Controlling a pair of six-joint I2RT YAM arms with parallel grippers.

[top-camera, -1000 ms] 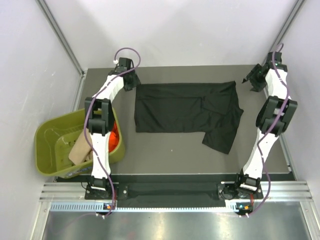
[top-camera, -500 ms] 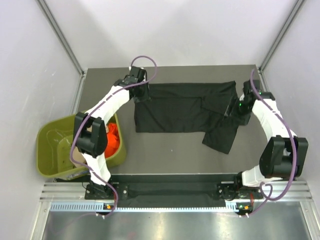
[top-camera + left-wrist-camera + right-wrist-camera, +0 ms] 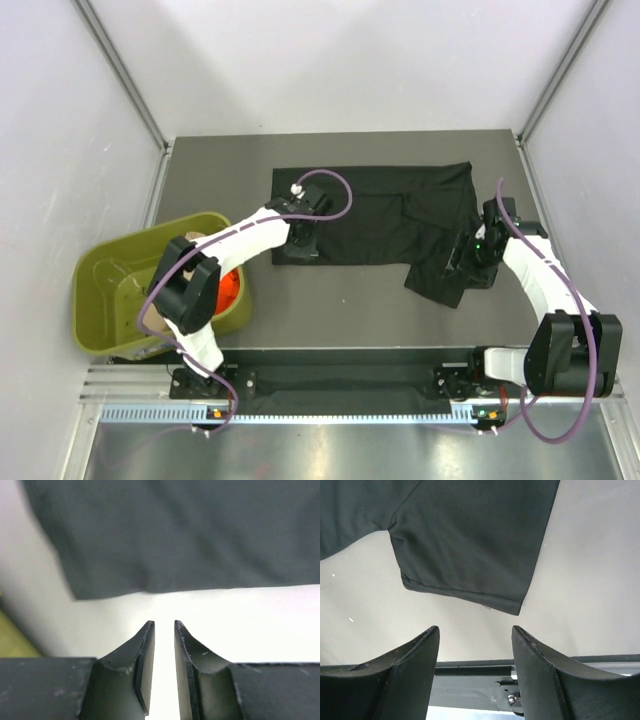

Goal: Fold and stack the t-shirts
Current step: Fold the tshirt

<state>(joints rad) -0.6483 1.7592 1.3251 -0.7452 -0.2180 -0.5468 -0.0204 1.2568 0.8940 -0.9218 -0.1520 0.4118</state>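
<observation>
In the left wrist view the black t-shirt (image 3: pixel 190 530) is blurred, and only its lower edge and one corner are seen across the upper part of the frame. A yellow-green patch cut off at the lower left edge is the edge of the green tub. In the overhead view the orange-red t-shirt (image 3: pixel 232 287) is partly covered by the left arm; it is held in the green tub (image 3: pixel 95 300) at the left of the frame.

The black t-shirt is spread flat on the grey surface (image 3: pixel 340 300), above the middle of the frame, with one sleeve turned down at the lower right. The left arm is stretched rightward to the shirt's lower left corner. The left claw (image 3: pixel 164 625) is nearly closed, with only a thin slit left, and nothing is gripped. The right arm is bent inward from the lower right. The right claw (image 3: pixel 475 627) is spread wide and empty, just beside the sleeve hem.
</observation>
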